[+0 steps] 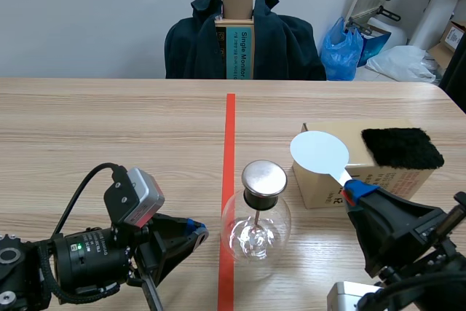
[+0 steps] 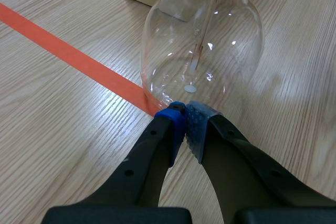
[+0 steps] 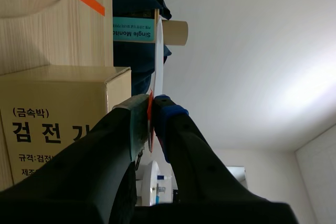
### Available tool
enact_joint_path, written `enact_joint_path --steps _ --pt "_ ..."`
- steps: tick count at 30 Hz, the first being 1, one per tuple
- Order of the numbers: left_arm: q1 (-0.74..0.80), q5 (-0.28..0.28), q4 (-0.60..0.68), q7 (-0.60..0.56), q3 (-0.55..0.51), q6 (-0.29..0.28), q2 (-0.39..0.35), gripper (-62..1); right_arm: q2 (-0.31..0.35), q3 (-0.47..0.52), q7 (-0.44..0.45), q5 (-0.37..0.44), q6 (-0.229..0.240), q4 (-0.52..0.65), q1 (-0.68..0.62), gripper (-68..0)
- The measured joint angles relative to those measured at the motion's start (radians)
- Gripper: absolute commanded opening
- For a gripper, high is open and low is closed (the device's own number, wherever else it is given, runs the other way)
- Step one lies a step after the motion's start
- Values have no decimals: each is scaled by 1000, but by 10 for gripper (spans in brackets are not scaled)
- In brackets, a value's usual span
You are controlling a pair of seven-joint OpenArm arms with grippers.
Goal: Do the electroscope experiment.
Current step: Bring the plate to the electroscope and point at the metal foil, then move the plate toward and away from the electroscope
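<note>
Right hand [image 1: 352,191] pinches the paddle [image 1: 319,152], disc poised by the electroscope [image 1: 256,220] for charging. Left hand [image 1: 195,229], pressed together, waits beside it

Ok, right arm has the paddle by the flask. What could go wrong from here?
The right gripper pinches the white paddle only by its thin handle; it may twist or slip on contact. A hard sweep at the metal cap could tip the glass flask. The left gripper, shut, sits at the flask's base; a nudge could shove it.
</note>
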Motion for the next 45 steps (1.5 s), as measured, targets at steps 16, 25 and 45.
enact_joint_path --steps 16,25,45 --pt "0 0 0 0 0 0 0 -592 0 0 58 24 0 51 0 -667" --pt "0 0 0 0 0 0 0 -592 0 0 206 23 0 51 0 -667" --pt "0 0 0 0 0 0 0 -592 0 0 322 13 -1 51 0 -667"
